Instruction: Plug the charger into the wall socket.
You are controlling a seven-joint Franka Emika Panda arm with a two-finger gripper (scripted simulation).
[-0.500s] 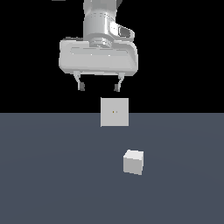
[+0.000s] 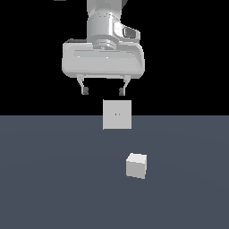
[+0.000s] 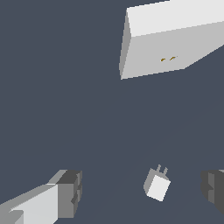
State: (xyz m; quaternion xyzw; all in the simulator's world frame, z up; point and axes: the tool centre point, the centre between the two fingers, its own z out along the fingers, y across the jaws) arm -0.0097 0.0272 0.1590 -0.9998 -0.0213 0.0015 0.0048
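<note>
Dark grey bench (image 2: 53, 179) carries the small white cube charger (image 2: 136, 165), apart from the upright white square wall socket (image 2: 117, 114). High above, the open, empty claw (image 2: 102, 91) should descend squarely, straddling the cube's sides, prongs facing the socket.

Exterior frontal; wrist looks down, seemingly.

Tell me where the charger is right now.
In the exterior view the charger lies on the floor, below and slightly right of the socket, apart from it and untouched by the open pincer.

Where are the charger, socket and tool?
charger (image 2: 136, 165): exterior view, front face of the cube.
socket (image 2: 117, 114): exterior view, plate centre by the two holes.
tool (image 2: 103, 91): exterior view, midway between the open fingertips.
</note>
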